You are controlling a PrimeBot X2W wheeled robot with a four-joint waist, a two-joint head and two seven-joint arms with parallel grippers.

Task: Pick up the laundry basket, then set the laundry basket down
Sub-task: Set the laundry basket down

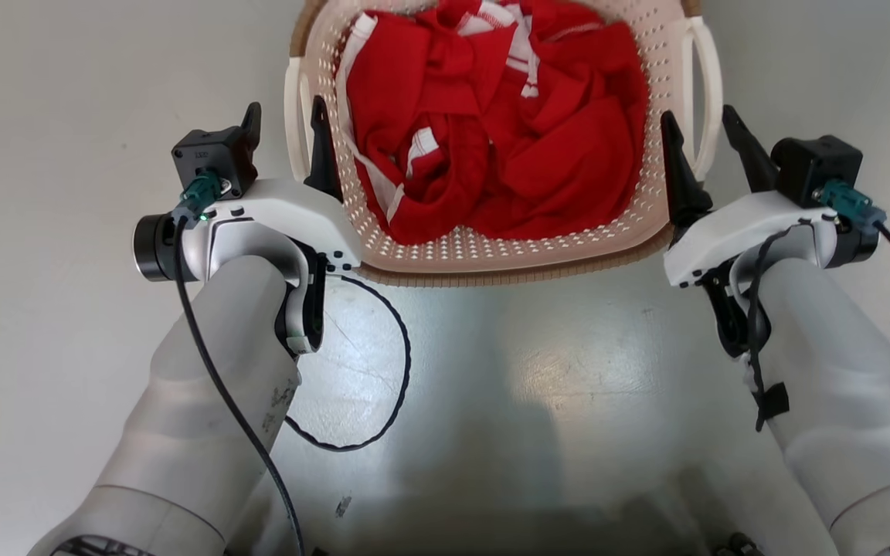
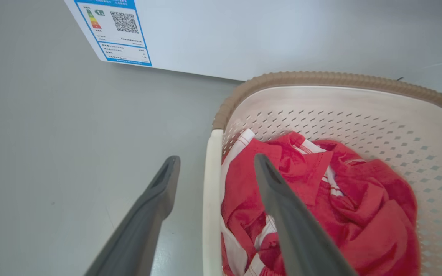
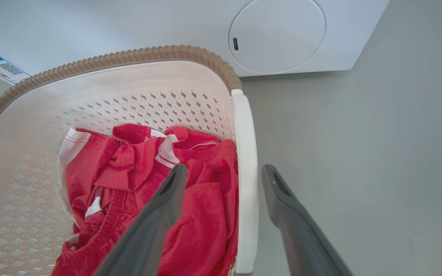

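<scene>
The laundry basket is cream-white and perforated with a brown ribbed rim, and it sits at the top centre of the head view with red and white clothes inside. My left gripper is open, one finger outside and one inside the basket's left white handle. My right gripper is open the same way around the right handle. In the left wrist view the left gripper straddles the handle of the basket. The right wrist view shows the right gripper astride the handle of the basket. Neither pair of fingers presses the handles.
A white washing machine stands just beyond the basket, with a blue energy label and a round door. Grey floor lies on both sides. A black cable loops below my left wrist.
</scene>
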